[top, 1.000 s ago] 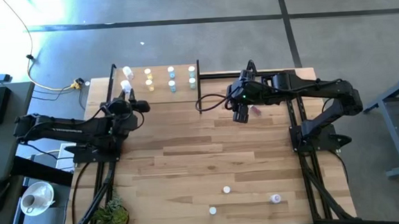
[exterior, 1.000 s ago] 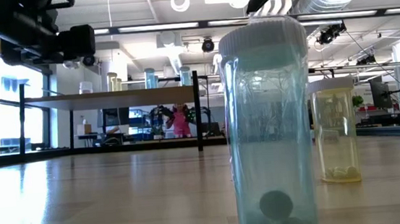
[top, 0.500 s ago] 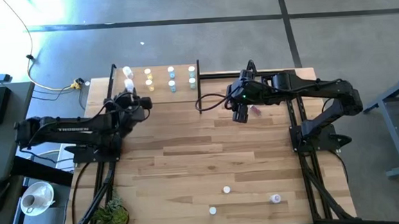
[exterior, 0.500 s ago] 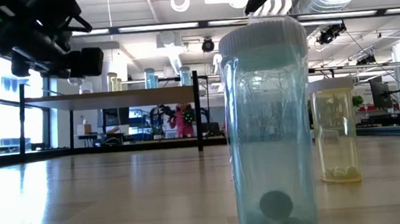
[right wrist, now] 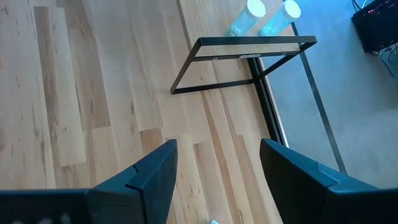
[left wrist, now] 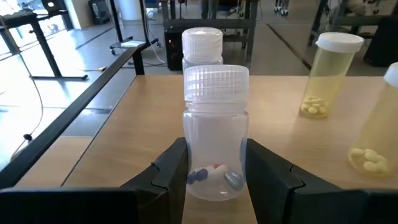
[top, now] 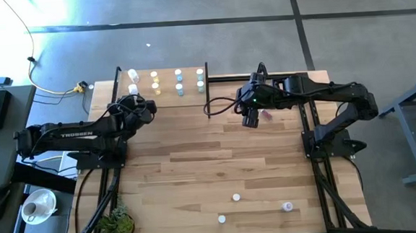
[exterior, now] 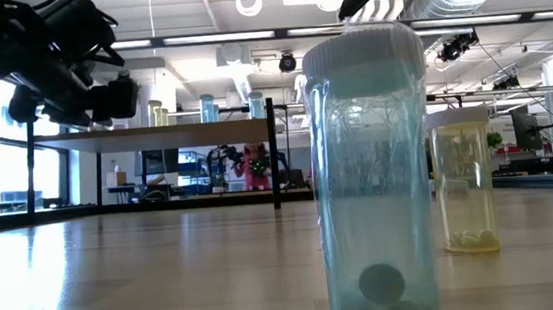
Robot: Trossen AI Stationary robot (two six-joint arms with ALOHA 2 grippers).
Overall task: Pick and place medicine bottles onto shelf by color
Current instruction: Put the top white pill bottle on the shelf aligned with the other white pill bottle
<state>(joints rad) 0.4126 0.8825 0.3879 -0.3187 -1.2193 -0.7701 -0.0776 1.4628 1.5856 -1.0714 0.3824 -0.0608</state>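
While looking down from above, the left gripper (top: 144,108) is hanging just before the shelf (top: 165,68), where capped bottles are standing in rows, and the right gripper (top: 249,120) is waiting at mid-table. At table height, a blue-tinted bottle (exterior: 372,172) and a yellow bottle (exterior: 464,181) are awaiting pickup. Through the left wrist, dark fingers (left wrist: 171,169) are clasping a clear white-capped bottle (left wrist: 215,132); placing seems underway, calling for setting it beside the white bottle (left wrist: 202,46). Through the right wrist, the jaws are standing spread, empty.
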